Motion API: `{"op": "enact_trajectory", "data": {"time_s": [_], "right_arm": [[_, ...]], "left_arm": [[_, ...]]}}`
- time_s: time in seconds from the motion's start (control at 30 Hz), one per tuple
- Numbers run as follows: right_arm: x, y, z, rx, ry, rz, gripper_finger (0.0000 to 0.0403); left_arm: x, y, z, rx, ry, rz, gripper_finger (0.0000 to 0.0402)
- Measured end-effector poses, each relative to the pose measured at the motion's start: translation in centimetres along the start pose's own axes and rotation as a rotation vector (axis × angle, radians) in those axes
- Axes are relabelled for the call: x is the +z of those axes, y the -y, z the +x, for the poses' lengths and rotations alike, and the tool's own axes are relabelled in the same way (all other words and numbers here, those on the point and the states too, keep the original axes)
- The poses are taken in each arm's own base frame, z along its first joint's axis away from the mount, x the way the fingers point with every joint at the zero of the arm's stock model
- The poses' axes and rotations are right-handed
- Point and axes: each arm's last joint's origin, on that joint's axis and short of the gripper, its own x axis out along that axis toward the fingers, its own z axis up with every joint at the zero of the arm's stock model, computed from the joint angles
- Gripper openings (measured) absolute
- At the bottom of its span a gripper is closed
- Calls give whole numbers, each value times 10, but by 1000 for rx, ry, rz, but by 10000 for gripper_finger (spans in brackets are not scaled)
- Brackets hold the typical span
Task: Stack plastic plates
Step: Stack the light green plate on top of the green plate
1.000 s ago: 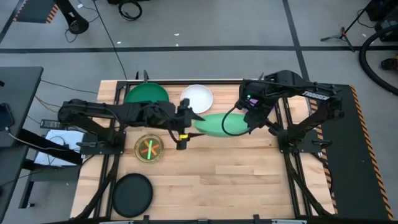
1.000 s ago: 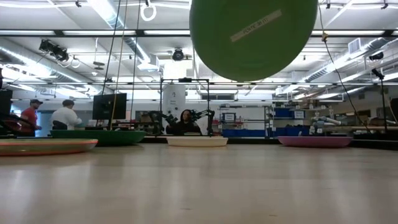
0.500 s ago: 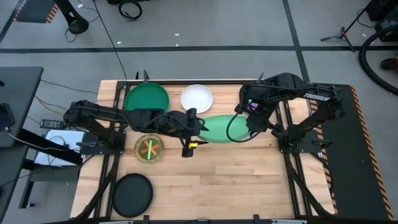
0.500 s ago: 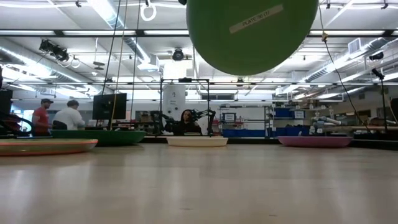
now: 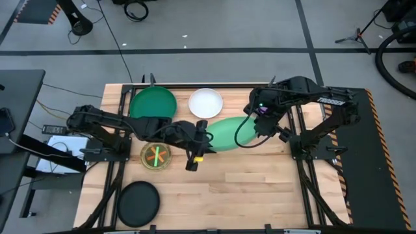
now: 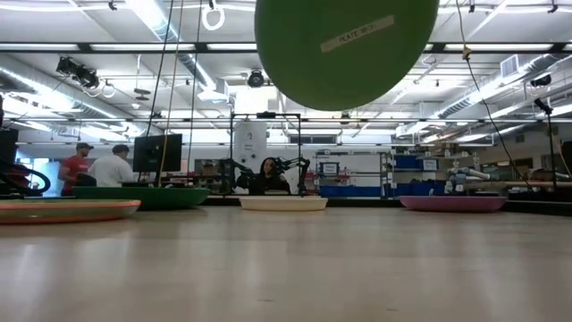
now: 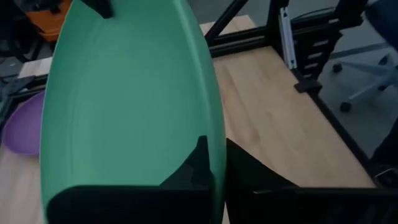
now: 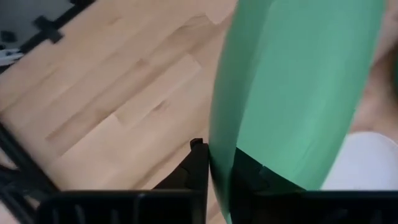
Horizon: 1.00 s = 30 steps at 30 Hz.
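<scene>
A large light green plate (image 5: 224,133) hangs high over the middle of the table, between my two grippers. It is steeply tilted, and its labelled underside (image 6: 340,49) faces the table's near edge. My left gripper (image 5: 205,135) is shut on its left rim. My right gripper (image 5: 250,130) is shut on its right rim. A dark green plate (image 5: 153,103) and a white plate (image 5: 205,103) lie flat at the far side. A small translucent plate (image 5: 156,156) lies on the left, and a black plate (image 5: 138,203) near the front left. My left gripper pinches the light green plate's left rim (image 7: 211,124) between its two fingers, one on the upper face and one on the underside. The fingers come about level from the table's left. The plate is lifted clear and tilted. My right gripper has the plate's right rim (image 8: 221,143) between its two fingers, one on each face. It comes from the table's right, opposite my left gripper. The plate hangs clear of the table.
A purple plate (image 7: 18,124) lies on the table at the far right, beneath my right arm. Black frame rails (image 5: 296,153) run along both sides of the table. People sit and stand in the room beyond the far edge (image 6: 98,170).
My left gripper has moved down and toward the table's near edge, reached the light green plate's left rim and taken hold of it. The plate, still held by my right gripper, has shifted a little toward the table's left and stays lifted clear.
</scene>
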Motion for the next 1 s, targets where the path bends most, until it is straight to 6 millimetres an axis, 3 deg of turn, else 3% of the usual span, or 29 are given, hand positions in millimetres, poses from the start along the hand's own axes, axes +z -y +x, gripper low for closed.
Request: {"op": "enact_trajectory", "data": {"time_s": [0.33, 0.47, 0.53, 0.73, 0.83, 1.0], "right_arm": [[0, 2, -8, -174, -82, 56, 148], [3, -1, -20, -207, -46, 40, 187], [4, 0, -22, -239, -51, 53, 202], [5, 5, -27, -353, -37, 135, 228], [5, 8, -26, -385, -57, 196, 231], [1, 11, -19, -442, -127, 256, 226]], "left_arm": [[-18, -21, -12, 77, -200, -67, 20], [-35, -43, -26, 158, -358, -76, 20], [-45, -51, -43, 202, -491, -57, 20], [-77, -75, -66, 282, -855, -18, 26], [-88, -90, -70, 401, -925, -92, 27], [-133, -106, -68, 561, -1043, -310, 20]]}}
